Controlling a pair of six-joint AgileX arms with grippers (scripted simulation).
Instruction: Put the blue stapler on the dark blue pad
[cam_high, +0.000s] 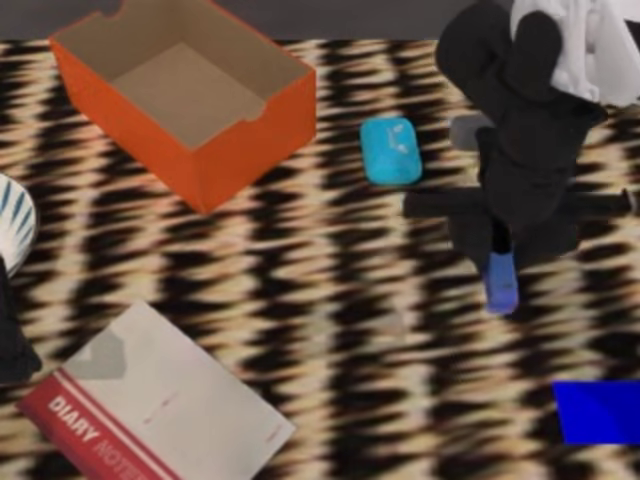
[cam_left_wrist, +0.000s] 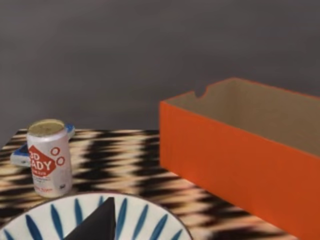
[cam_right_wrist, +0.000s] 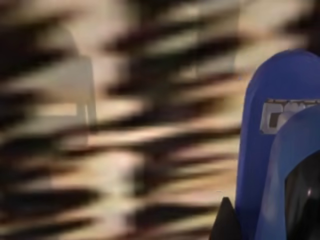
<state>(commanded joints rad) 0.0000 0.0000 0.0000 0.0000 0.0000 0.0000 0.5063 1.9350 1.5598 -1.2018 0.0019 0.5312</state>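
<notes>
The blue stapler (cam_high: 501, 281) pokes out from under my right gripper (cam_high: 498, 245) at the right of the table, its free end toward the table's front edge. In the right wrist view the stapler (cam_right_wrist: 280, 150) fills the side of the picture, with one black fingertip (cam_right_wrist: 225, 222) pressed against it; the gripper is shut on it. The dark blue pad (cam_high: 598, 410) lies flat at the front right corner, well apart from the stapler. My left arm is parked at the left edge, its gripper (cam_high: 8, 340) over a plate.
An open orange box (cam_high: 185, 90) stands at the back left. A cyan rounded object (cam_high: 391, 150) lies left of my right arm. A diary notebook (cam_high: 150, 410) sits front left beside a blue-striped plate (cam_high: 15, 220). A drink can (cam_left_wrist: 49, 157) stands beyond the plate.
</notes>
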